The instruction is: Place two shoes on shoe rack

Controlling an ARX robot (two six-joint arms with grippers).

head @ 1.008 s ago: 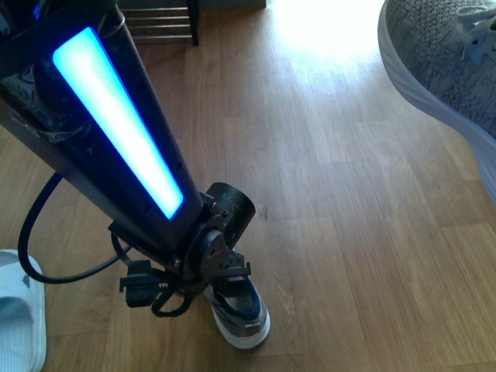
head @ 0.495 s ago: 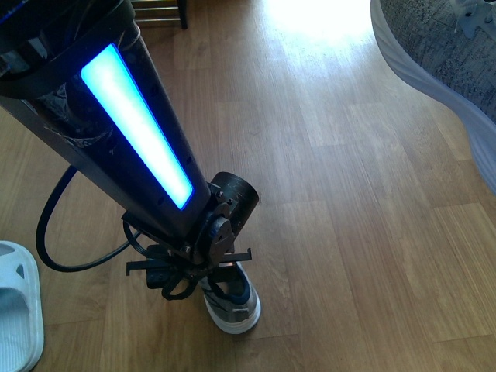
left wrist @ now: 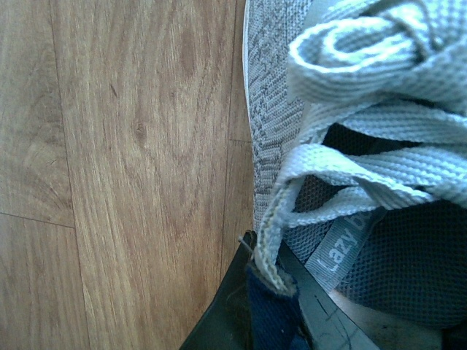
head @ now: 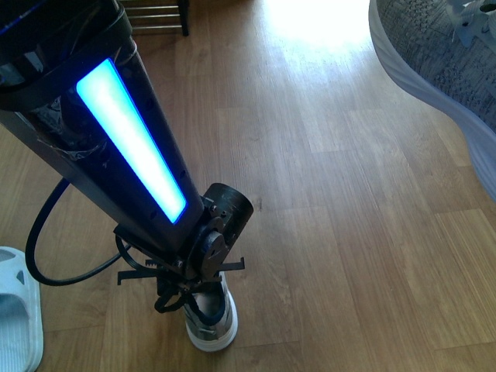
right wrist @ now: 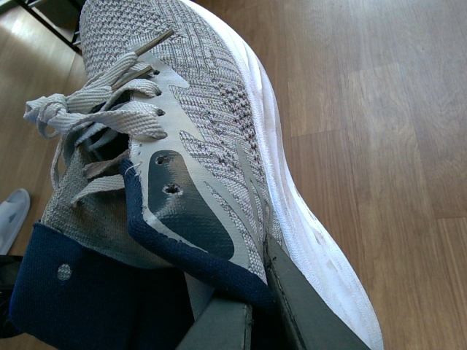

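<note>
Our left gripper [head: 195, 301] has just closed on the floor sneaker [head: 211, 332].
It pinches the collar; our right gripper [right wrist: 259, 313] clamps the raised sneaker [right wrist: 211, 109].

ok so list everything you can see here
left sneaker: one, grey knit, white sole, low by the floor, front centre
right sneaker: one, same colours, held up at the right
slide: one, pale, on the floor at the left
shoe rack: one, black frame, chrome bars, far back left
floor: wood planks
cable: one, black, looping off the left arm
left arm: black, lit blue strip
left gripper: clamped on left sneaker's collar
right gripper: clamped on right sneaker's collar
</note>
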